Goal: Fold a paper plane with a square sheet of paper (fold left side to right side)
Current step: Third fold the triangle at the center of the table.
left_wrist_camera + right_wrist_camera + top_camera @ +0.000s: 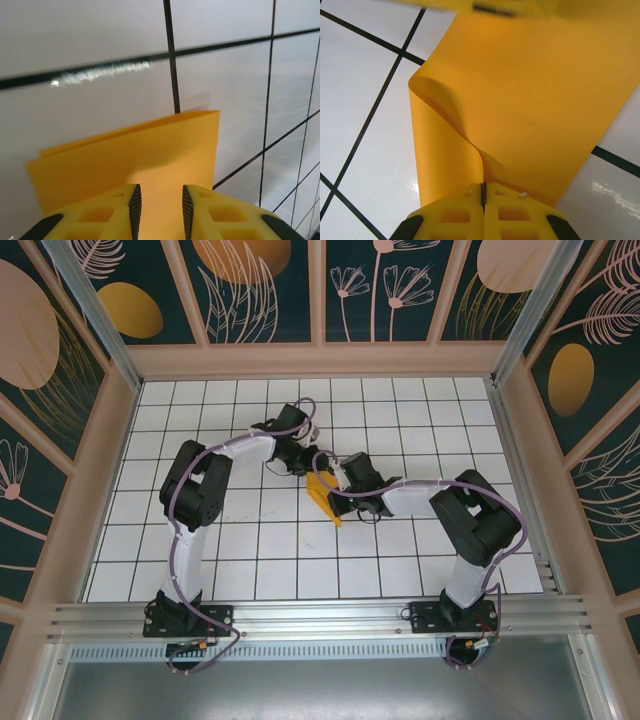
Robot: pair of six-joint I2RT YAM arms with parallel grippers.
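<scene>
White gridded tiles cover the bench (pixel 250 550). The orange-yellow square sheet of paper (pixel 323 497) sits near the bench's middle, doubled over but bowed rather than flat. At the sheet's right side, the right end effector (pixel 483 192) is clamped on a raised edge, and the paper curls away from its closed tips. At the sheet's left side, the left end effector (pixel 159 200) hovers with its tips apart, gripping nothing. I judge the first fold half made: no crease is pressed yet, and every later plane fold remains.

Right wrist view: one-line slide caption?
Right end effector shut on the square sheet of paper, which curls above the gridded table.
</scene>
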